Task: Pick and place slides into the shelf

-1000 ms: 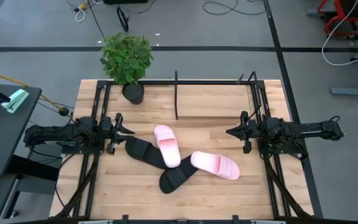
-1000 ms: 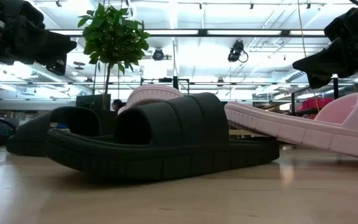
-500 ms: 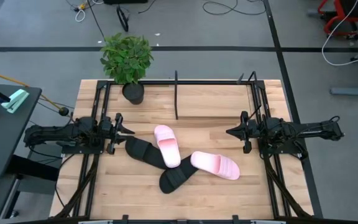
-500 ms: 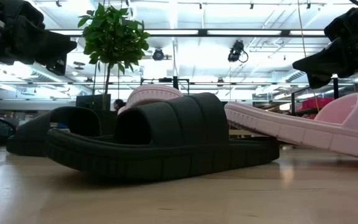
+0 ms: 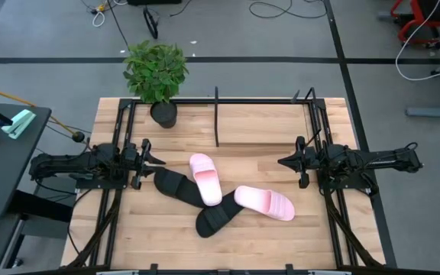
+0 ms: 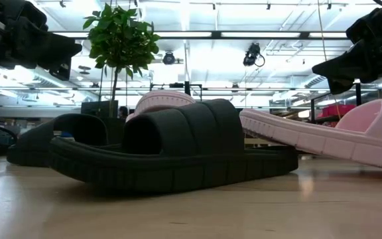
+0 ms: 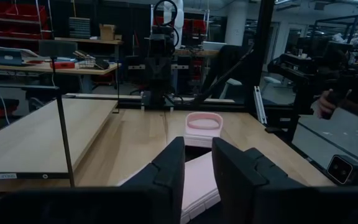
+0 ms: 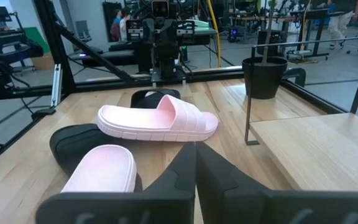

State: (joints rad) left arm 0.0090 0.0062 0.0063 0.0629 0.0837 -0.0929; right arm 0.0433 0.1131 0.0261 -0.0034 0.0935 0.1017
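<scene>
Nothing shelved yet: all 4 slides (image 5: 220, 195) heaped mid-table, shelf (image 5: 263, 118) bare; left gripper (image 5: 155, 161) parted slightly (empty), right gripper (image 5: 281, 161) clenched, empty.

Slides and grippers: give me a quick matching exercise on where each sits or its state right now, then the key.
Column one:
1. pink slide near the left arm
2. pink slide near the right arm
3. left gripper
4. right gripper

Column two:
A. shut, empty
B. lying across the black slide beside the left arm
C. slightly open, empty
D. overlapping the black slide at the table's front

Pairs: 1-B, 2-D, 3-C, 4-A
</scene>
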